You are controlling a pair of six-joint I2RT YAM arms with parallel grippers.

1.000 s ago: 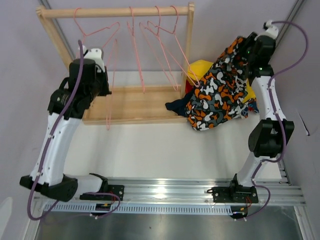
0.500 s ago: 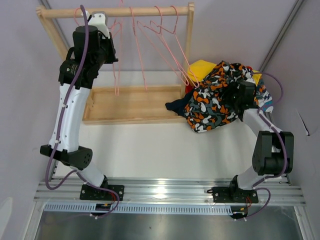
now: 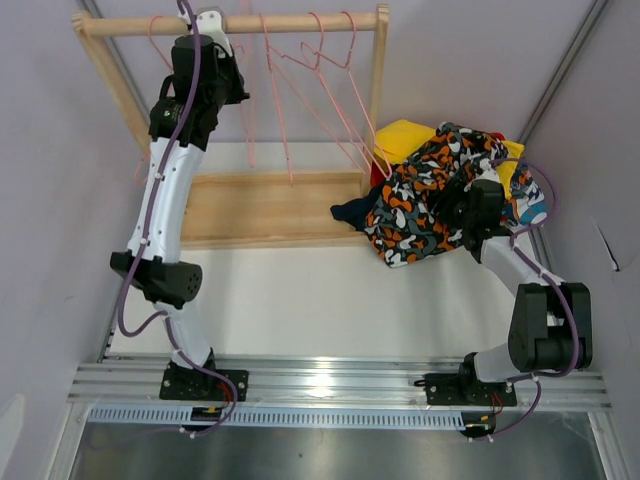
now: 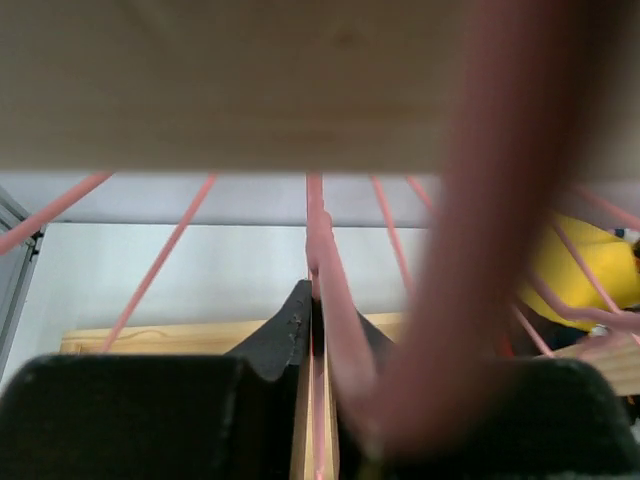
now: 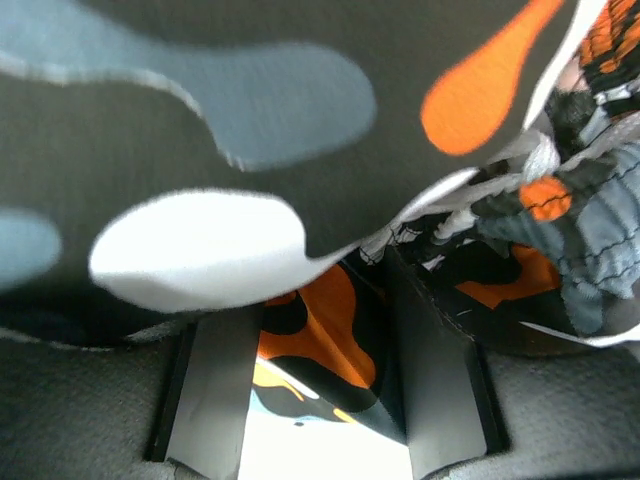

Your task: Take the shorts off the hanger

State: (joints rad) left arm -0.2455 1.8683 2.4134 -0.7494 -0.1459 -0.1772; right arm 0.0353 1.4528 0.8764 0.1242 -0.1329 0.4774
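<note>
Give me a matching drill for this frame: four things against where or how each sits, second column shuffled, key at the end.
1. left gripper
2. right gripper
3. camouflage shorts
4. pink hangers

A. heaped on the table, right of the wooden rack
B. bare, hanging from the wooden rail
C. down in the printed fabric, jaws apart
D. up at the rail, jaws close around a pink wire

Pairs: 1-D, 2-C, 3-A, 4-B

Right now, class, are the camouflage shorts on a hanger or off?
Off. The camouflage shorts lie crumpled over other shorts on the table beside the wooden rack; the pink hangers on it hang bare.
</note>
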